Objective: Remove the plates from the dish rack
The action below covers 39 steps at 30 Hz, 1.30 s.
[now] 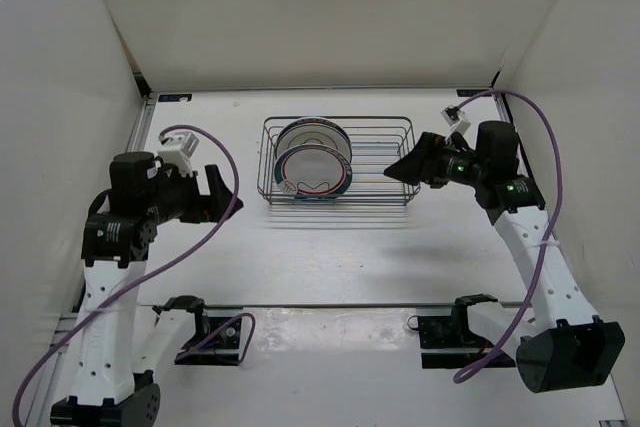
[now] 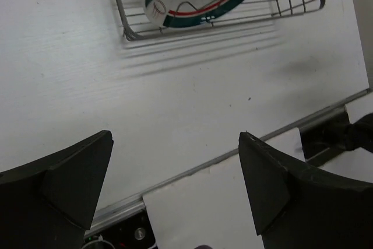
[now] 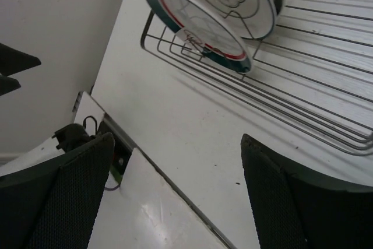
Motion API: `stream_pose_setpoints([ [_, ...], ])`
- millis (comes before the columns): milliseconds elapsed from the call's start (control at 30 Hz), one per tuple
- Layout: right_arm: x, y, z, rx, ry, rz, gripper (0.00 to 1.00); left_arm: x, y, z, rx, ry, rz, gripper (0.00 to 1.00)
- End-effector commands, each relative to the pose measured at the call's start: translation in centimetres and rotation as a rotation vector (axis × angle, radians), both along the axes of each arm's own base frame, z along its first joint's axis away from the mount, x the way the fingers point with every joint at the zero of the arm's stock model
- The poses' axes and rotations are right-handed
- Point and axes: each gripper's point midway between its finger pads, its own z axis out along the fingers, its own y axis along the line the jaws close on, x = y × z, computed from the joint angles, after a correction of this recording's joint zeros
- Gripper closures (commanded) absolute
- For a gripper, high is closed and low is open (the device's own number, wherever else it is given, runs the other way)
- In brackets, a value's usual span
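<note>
Gaping right gripper [image 3: 176, 137], two plates [image 3: 201, 27] beyond

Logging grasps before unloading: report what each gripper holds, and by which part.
Nothing is held. Left gripper and right gripper are open, empty; plates stand in the dish rack.

I work over a flat white table top [image 1: 330, 257]. A plain white back wall [image 1: 330, 7] rises from its far edge. A white left side panel [image 1: 50, 97] and a white right side panel [image 1: 590, 67] close its two sides. A thin silver metal strip [image 1: 330, 304] crosses its near part. The light on it is even and the shadows are soft.
</note>
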Motion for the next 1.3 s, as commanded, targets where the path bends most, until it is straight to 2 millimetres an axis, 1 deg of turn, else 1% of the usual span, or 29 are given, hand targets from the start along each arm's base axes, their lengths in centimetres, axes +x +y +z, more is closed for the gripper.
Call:
stream_pose_setpoints([
  [0, -0.7, 1.9, 4.5, 0.081, -0.139, 0.128, 0.10, -4.1, -0.5, 0.5, 0.008, 0.004, -0.056, 0.00],
  [33, -0.8, 2.1, 5.0, 0.086, -0.155, 0.142, 0.10, -4.5, -0.5, -0.4, 0.010, 0.000, -0.052, 0.00],
  [67, -0.6, 2.1, 5.1, 0.082, -0.176, 0.157, 0.10, -4.5, -0.5, -2.1, 0.014, 0.022, -0.052, 0.00],
  [100, -0.5, 2.5, 5.7, 0.091, -0.213, 0.181, 0.10, -5.2, -0.3, -2.4, 0.017, -0.014, -0.040, 0.00],
  [133, -1.2, 3.2, 6.2, 0.132, -0.264, 0.262, 0.10, -4.8, -0.1, -4.2, 0.020, 0.007, -0.024, 0.00],
  [167, -1.3, 3.6, 6.5, 0.157, -0.267, 0.281, 0.10, -5.0, -0.1, -6.1, 0.022, 0.046, -0.024, 0.00],
  [200, -1.5, 4.2, 6.8, 0.169, -0.293, 0.316, 0.10, -5.5, -0.2, -7.2, 0.020, 0.048, -0.038, 0.00],
  [267, -1.7, 5.4, 7.2, 0.161, -0.336, 0.383, 0.10, -5.6, -0.3, -8.3, 0.029, 0.056, -0.056, 0.00],
  [333, -1.9, 7.6, 6.3, 0.147, -0.327, 0.457, 0.10, -5.8, -0.5, -8.9, 0.055, 0.037, -0.100, 0.00],
  [400, -2.0, 9.3, 6.0, 0.117, -0.338, 0.511, 0.10, -6.1, -0.9, -10.3, 0.069, 0.039, -0.151, 0.00],
  [433, -2.5, 10.5, 4.5, 0.084, -0.312, 0.566, 0.10, -6.1, -0.8, -10.6, 0.083, 0.026, -0.152, 0.00],
  [467, -1.8, 11.0, 6.2, 0.056, -0.370, 0.554, 0.10, -6.1, -0.9, -10.8, 0.086, -0.001, -0.156, 0.00],
  [500, -1.3, 11.3, 4.3, -0.003, -0.352, 0.573, 0.10, -6.2, -0.8, -11.3, 0.088, 0.007, -0.147, 0.00],
  [533, -2.2, 12.1, 3.8, -0.020, -0.331, 0.600, 0.10, -6.1, 0.1, -11.3, 0.092, -0.007, -0.065, 0.00],
  [600, -1.1, 12.5, 3.6, -0.083, -0.369, 0.565, 0.10, -5.7, 2.0, -12.9, 0.164, 0.009, 0.035, 0.00],
  [667, -0.3, 12.5, 2.7, -0.156, -0.395, 0.537, 0.10, -5.9, 2.7, -13.2, 0.195, -0.022, 0.069, 0.00],
  [733, 0.2, 12.7, 1.6, -0.213, -0.382, 0.504, 0.10, -5.9, 2.6, -13.3, 0.197, -0.023, 0.061, 0.00],
  [800, 1.8, 12.3, 0.2, -0.314, -0.417, 0.453, 0.10, -5.9, 2.4, -13.4, 0.197, -0.024, 0.050, 0.00],
  [867, 2.6, 12.7, -0.4, -0.350, -0.445, 0.432, 0.13, -5.9, 2.4, -13.7, 0.201, 0.001, 0.054, 0.00],
  [900, 3.8, 12.3, -0.7, -0.388, -0.464, 0.373, 0.18, -6.2, 2.5, -13.9, 0.199, 0.035, 0.062, 0.00],
  [933, 4.2, 12.4, -1.3, -0.405, -0.457, 0.369, 0.19, -6.5, 2.5, -13.9, 0.189, 0.063, 0.075, 0.00],
  [967, 4.6, 12.6, -1.5, -0.417, -0.467, 0.362, 0.21, -6.7, 2.1, -13.2, 0.134, 0.099, 0.113, 0.00],
  [1033, 5.5, 13.1, -1.3, -0.444, -0.489, 0.359, 0.27, -7.1, 1.0, -13.8, 0.093, 0.157, 0.073, 0.00],
  [1067, 6.0, 13.5, -1.4, -0.459, -0.491, 0.362, 0.29, -7.4, 1.0, -15.7, 0.087, 0.220, 0.095, 0.00],
  [1100, 6.4, 13.7, -1.8, -0.477, -0.502, 0.372, 0.30, -7.1, 1.2, -16.2, 0.080, 0.225, 0.138, 0.00],
  [1133, 6.8, 13.9, -1.5, -0.495, -0.524, 0.363, 0.30, -7.1, 1.1, -17.1, 0.077, 0.233, 0.133, 0.00],
  [1200, 7.7, 14.2, -1.9, -0.514, -0.538, 0.360, 0.30, -7.2, 0.9, -16.3, 0.074, 0.212, 0.109, 0.00],
  [1233, 8.3, 14.3, -0.8, -0.522, -0.572, 0.343, 0.30, -7.2, 1.0, -16.3, 0.080, 0.209, 0.112, 0.00],
  [1267, 8.6, 14.6, -1.7, -0.538, -0.558, 0.356, 0.30, -7.1, 1.0, -16.4, 0.072, 0.196, 0.119, 0.00],
])
